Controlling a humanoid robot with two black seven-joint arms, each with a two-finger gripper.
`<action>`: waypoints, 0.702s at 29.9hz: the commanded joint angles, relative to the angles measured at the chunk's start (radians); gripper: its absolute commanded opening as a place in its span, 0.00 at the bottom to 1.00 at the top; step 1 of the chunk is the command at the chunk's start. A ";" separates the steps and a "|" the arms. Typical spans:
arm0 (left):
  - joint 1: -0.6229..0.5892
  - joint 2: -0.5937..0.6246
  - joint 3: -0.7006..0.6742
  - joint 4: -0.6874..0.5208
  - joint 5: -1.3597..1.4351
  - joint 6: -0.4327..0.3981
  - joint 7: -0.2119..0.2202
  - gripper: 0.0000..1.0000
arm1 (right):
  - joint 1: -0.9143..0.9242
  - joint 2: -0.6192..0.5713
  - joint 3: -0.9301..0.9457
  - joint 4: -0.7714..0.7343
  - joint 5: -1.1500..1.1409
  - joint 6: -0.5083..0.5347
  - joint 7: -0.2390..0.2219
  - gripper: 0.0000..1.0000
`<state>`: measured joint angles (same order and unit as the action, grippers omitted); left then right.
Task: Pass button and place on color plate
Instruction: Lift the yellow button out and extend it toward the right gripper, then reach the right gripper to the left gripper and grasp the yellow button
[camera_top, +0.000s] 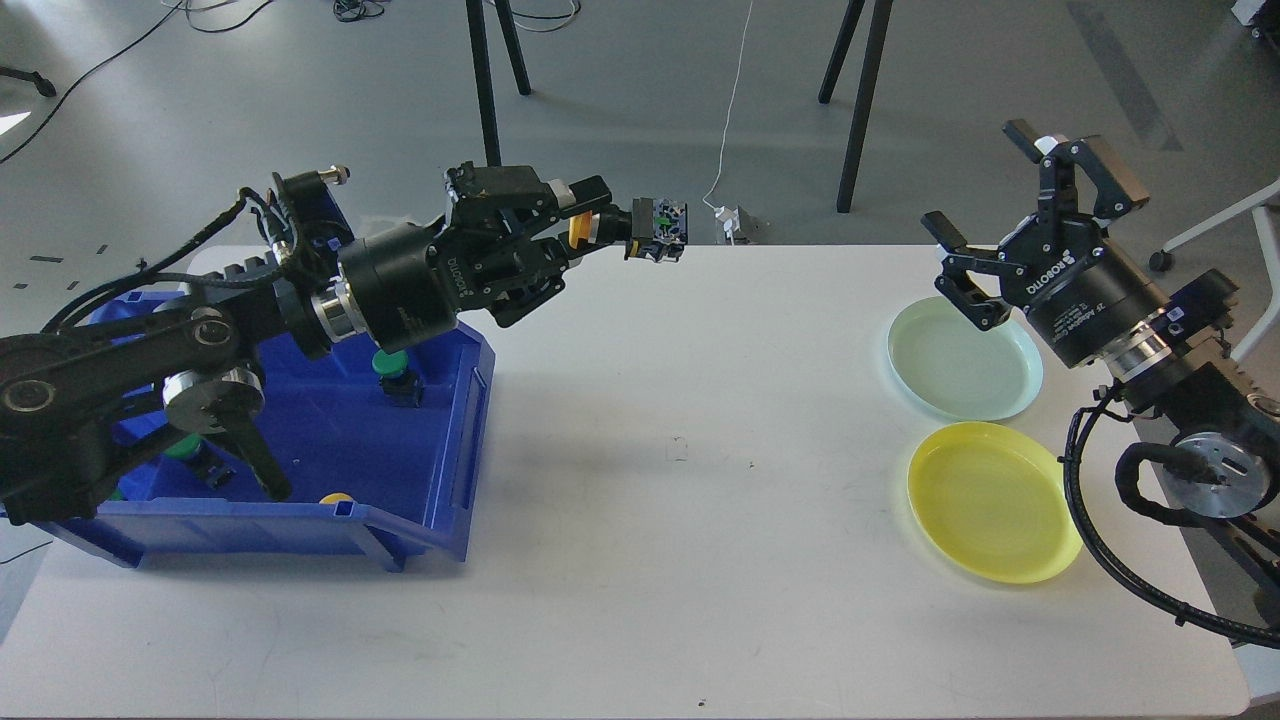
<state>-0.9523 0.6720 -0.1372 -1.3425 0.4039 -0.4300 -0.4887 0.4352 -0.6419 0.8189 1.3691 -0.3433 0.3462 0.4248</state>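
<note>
My left gripper (600, 222) is shut on a yellow button (580, 228) whose black base (657, 230) points right; it holds it in the air above the table's far edge, right of the blue bin (455, 440). My right gripper (1010, 215) is open and empty, raised above the far side of the pale green plate (965, 360). The yellow plate (995, 500) lies in front of the green one. In the bin a green button (392, 368) and a yellow button (337, 497) show; others are hidden by my left arm.
The white table (680, 560) holds the bin at the left and both plates at the right. Black stand legs (486, 90) and a white cable with a plug (733, 222) are on the floor beyond the far edge.
</note>
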 joint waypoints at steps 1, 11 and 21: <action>0.006 -0.008 -0.005 0.006 0.000 0.000 0.000 0.10 | 0.042 0.021 -0.065 0.013 -0.025 0.005 0.029 1.00; 0.007 -0.008 -0.005 0.008 0.000 -0.004 0.000 0.10 | 0.261 0.169 -0.319 -0.056 -0.045 0.007 0.064 1.00; 0.012 -0.008 -0.007 0.008 -0.002 -0.004 0.000 0.10 | 0.304 0.192 -0.376 -0.067 -0.079 0.008 0.064 0.99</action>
<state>-0.9397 0.6642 -0.1441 -1.3352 0.4026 -0.4334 -0.4887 0.7328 -0.4558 0.4535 1.3018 -0.4122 0.3545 0.4888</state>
